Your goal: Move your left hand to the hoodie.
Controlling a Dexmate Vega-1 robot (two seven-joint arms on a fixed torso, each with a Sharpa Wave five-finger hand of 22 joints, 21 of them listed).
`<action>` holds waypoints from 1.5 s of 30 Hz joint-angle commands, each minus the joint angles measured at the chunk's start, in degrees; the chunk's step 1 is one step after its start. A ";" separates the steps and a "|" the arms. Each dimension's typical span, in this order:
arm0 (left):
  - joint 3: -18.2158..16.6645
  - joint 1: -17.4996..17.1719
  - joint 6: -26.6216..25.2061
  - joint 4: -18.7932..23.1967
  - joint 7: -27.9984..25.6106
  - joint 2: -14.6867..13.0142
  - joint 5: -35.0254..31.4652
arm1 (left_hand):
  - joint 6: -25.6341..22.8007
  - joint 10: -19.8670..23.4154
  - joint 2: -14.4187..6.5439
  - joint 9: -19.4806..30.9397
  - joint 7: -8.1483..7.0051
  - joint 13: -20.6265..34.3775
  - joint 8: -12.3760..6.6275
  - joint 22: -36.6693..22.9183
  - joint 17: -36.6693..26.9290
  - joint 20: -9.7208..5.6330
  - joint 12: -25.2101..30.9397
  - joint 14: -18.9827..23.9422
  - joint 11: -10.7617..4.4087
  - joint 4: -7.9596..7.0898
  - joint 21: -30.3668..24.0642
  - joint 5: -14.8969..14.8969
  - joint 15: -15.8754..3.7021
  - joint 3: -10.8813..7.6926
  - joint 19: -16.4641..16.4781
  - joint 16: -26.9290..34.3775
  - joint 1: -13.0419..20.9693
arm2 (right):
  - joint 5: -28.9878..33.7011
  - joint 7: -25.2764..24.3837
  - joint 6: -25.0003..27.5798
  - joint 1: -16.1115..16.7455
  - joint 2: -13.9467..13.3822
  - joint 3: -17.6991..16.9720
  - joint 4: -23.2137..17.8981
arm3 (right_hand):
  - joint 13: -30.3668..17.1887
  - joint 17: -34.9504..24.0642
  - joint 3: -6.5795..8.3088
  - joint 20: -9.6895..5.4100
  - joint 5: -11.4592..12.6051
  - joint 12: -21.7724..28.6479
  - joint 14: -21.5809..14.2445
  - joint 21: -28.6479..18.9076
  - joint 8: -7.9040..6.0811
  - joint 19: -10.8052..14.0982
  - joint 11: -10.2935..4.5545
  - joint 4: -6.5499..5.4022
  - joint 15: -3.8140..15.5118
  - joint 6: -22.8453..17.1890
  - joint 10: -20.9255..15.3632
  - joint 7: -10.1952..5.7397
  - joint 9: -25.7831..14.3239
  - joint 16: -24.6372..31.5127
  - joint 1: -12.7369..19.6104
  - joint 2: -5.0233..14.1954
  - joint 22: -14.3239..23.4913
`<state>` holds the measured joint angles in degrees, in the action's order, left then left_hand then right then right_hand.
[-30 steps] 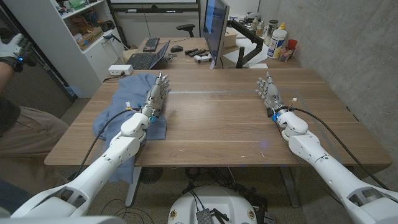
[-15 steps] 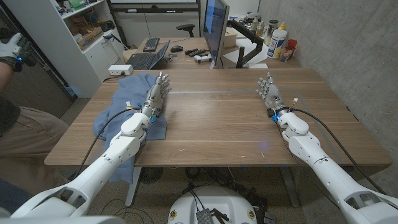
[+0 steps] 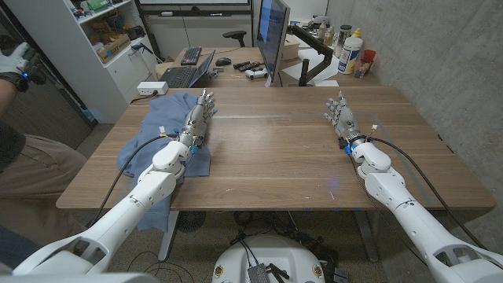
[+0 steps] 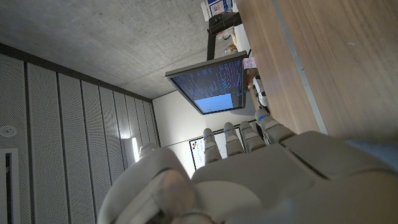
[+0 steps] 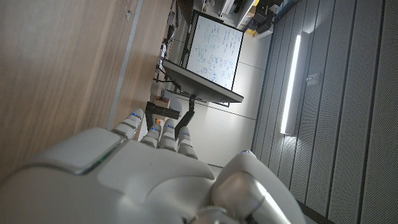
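Hoodie [image 3: 161, 134]: blue, crumpled, sits left of centre in the head view on the wooden table [image 3: 275, 157], one part draped over the table's near-left edge and hanging below it.

Left hand [image 3: 198, 119]: over the hoodie's right edge, fingers extended and close together, pointing toward the upper middle of the frame. Nothing in its grip. Fingertips reach past the fabric over bare wood; the wrist and forearm lie over the cloth. Can't tell whether the palm actually touches the fabric. Left wrist view shows the palm side of the same hand [image 4: 261, 168] with fingers straight, the wood surface and a monitor [image 4: 214, 87] beyond.

Right hand [image 3: 341, 116]: right of centre in the head view, above bare table, well apart from the hoodie. Fingers extended, slightly spread, holding nothing. Right wrist view shows its palm side, fingers straight.

Background, top of head view: monitor on the far desk, laptop [image 3: 189, 72], bottles [image 3: 351, 49] upper right. A person's gloved hand [image 3: 14, 61] at the upper left edge.
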<state>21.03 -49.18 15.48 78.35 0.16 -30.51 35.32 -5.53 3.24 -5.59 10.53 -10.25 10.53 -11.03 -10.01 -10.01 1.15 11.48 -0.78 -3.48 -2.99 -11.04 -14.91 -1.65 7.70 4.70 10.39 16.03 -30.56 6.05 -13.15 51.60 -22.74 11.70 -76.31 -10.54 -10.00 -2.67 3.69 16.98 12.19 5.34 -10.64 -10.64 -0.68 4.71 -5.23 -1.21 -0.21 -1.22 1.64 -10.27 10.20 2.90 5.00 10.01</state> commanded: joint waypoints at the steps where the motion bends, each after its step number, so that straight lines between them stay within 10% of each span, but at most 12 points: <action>1: -0.74 -1.07 -2.41 3.74 -2.11 -1.57 -0.61 | -0.01 0.33 0.10 0.30 -0.45 0.17 -0.23 -0.17 -0.26 0.23 0.17 -0.41 0.29 0.43 -0.24 -0.37 -1.47 0.26 0.39 0.26 0.64 | 0.88 0.18 0.30 0.24 0.72 -0.72 -0.05 | -0.12 -0.25 -0.02 0.01 0.24 0.21 0.61 -0.50 -0.33 -0.04 0.26 -0.33 0.17 -0.05 -0.02 0.24 -0.31 0.20 0.27 0.30 0.25; 45: -3.30 -5.38 -1.52 12.37 -8.41 -4.81 -8.93 | -0.13 0.33 -0.24 0.29 -0.31 0.17 -0.26 -0.18 -0.26 0.45 0.10 -0.87 0.34 0.92 -0.18 -0.19 -1.24 -0.16 0.26 0.20 1.33 | 0.96 0.94 0.77 0.41 0.54 -1.71 0.47 | -0.12 -0.24 0.01 0.05 0.21 0.26 0.72 -0.51 -0.51 -0.11 0.44 -0.23 0.15 -0.68 -0.20 0.22 -0.31 0.23 0.30 0.35 0.25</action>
<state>18.45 -53.43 13.89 88.80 -6.79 -34.83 28.14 -5.53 3.45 -5.82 10.52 -10.24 10.52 -11.03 -9.99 -9.99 1.34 11.47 -1.06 -3.26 -2.44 -11.03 -14.91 -1.93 7.44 4.89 10.39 16.71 -29.37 6.50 -11.98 51.94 -22.18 10.22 -76.34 -10.53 -9.99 -2.66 3.69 16.98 12.19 5.63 -10.64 -10.64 -0.68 4.70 -5.22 -0.91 -0.52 -1.22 1.95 -10.26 10.19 2.90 5.00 9.99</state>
